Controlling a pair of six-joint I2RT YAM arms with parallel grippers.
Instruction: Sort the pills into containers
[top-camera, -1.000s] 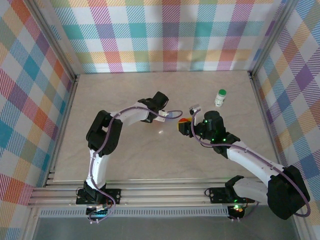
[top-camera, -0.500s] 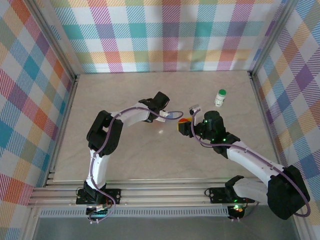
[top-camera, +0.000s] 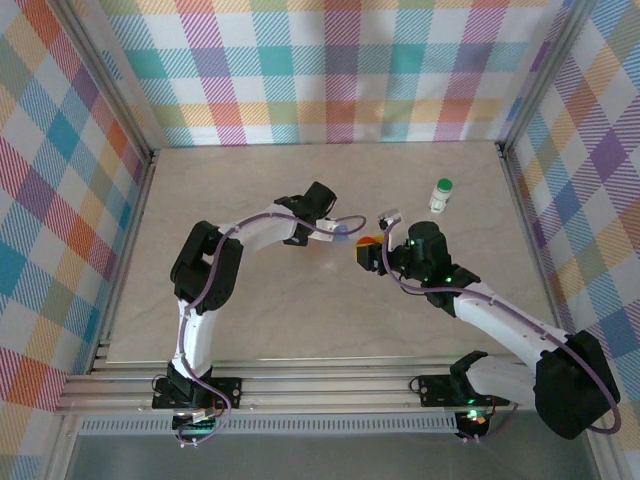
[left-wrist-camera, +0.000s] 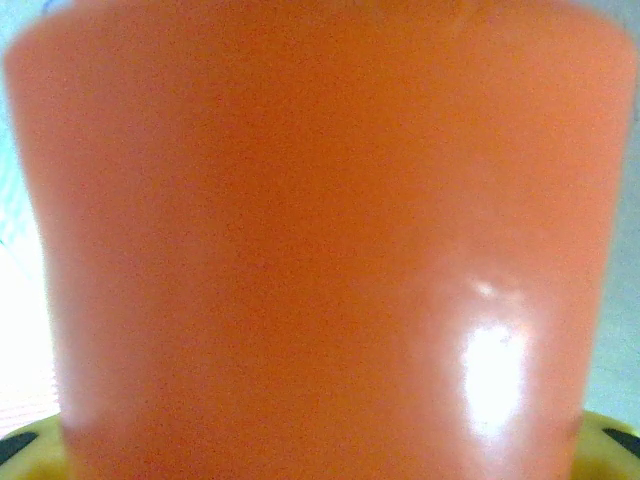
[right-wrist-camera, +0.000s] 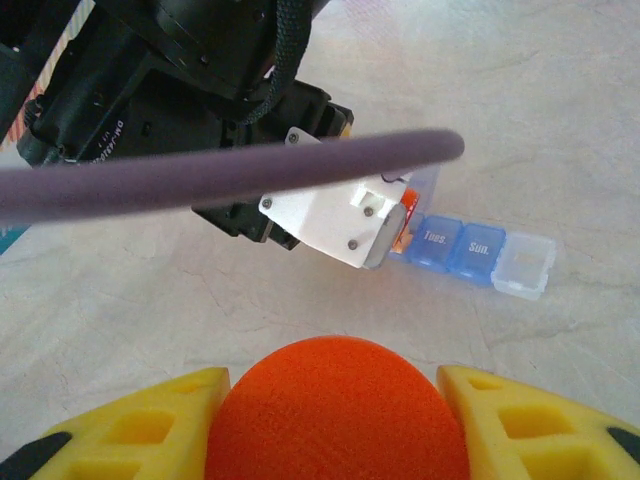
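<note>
The only writing that reads is on the flat blue box (right-wrist-camera: 470, 252): the right wrist view shows "Tues." and "Sun." on two neighbouring blue lids, and the end compartment past "Sun." is clear and unmarked. Small white print on the black housing of the left arm is too blurred to make out. The box lies flat on the pale worktop (top-camera: 250, 190), its long axis running across the right wrist view and dipping a little to that view's right. It sits beyond the right claw (right-wrist-camera: 338, 400) and just beside the tip of the left claw (right-wrist-camera: 395, 228), which hides its near end. The left claw is clamped on the orange bottle (left-wrist-camera: 320, 240). The bottle's smooth, glossy wall runs up and down the left wrist view and widens toward the top, with yellow fingertips (left-wrist-camera: 610, 440) at the bottom corners; which end is the mouth I cannot tell. The right claw is closed on an orange rounded piece (right-wrist-camera: 335, 420) with a matte surface, seated between its yellow fingers (right-wrist-camera: 150, 420); whether this is a cap I cannot tell. A purple cable (right-wrist-camera: 230, 170) crosses in front of the left arm. From above, the two claws face each other with a gap between them near the middle of the worktop. The bottle with green cap (top-camera: 441, 195) appears to stand upright, cap on top, beyond and to the right of the right claw, well apart from it.
</note>
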